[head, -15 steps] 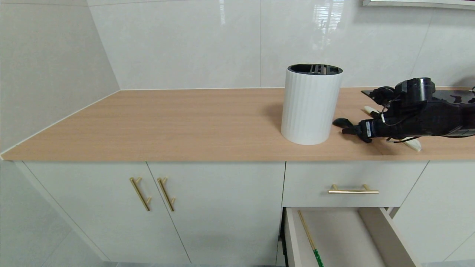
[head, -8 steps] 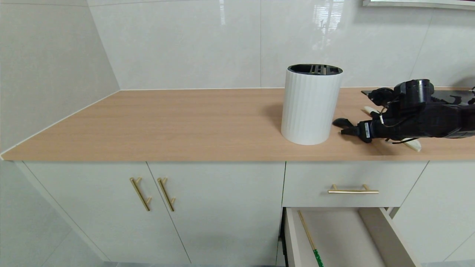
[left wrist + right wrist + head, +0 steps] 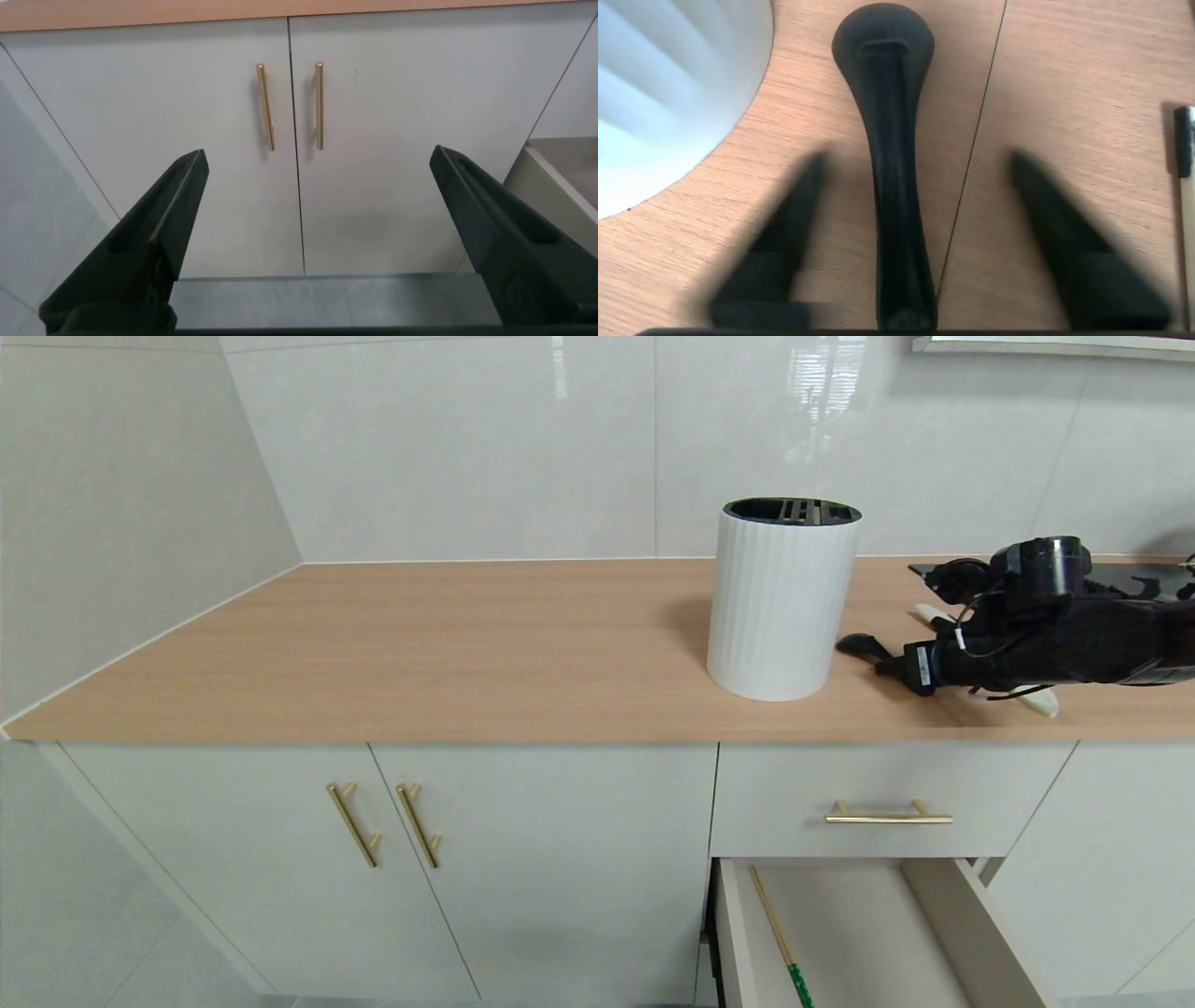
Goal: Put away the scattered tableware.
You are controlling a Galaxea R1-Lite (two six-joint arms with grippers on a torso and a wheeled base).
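Observation:
A black handle (image 3: 854, 642) with a rounded end lies on the wooden counter (image 3: 467, 644), just right of the white ribbed holder (image 3: 782, 602). In the right wrist view the handle (image 3: 892, 168) runs between the two blurred fingers (image 3: 780, 243) of my right gripper (image 3: 917, 168), which stands open, with a gap on each side. From the head view the right gripper (image 3: 882, 660) sits low over the counter, its arm covering what lies behind the handle. A white tip (image 3: 1041, 700) shows under the arm. My left gripper (image 3: 318, 161) hangs open, facing the cabinet doors (image 3: 290, 187).
Below the counter, the lower drawer (image 3: 733, 933) is pulled out, with a long chopstick (image 3: 780, 933) with a green end inside. A closed drawer with a gold handle (image 3: 889, 817) sits above it. A black cooktop (image 3: 1120, 579) lies at the back right. Another white piece (image 3: 926, 611) lies behind the arm.
My right gripper has shifted slightly over the black handle, and its near fingertip shows less beside it. The holder, handle and drawer have not moved.

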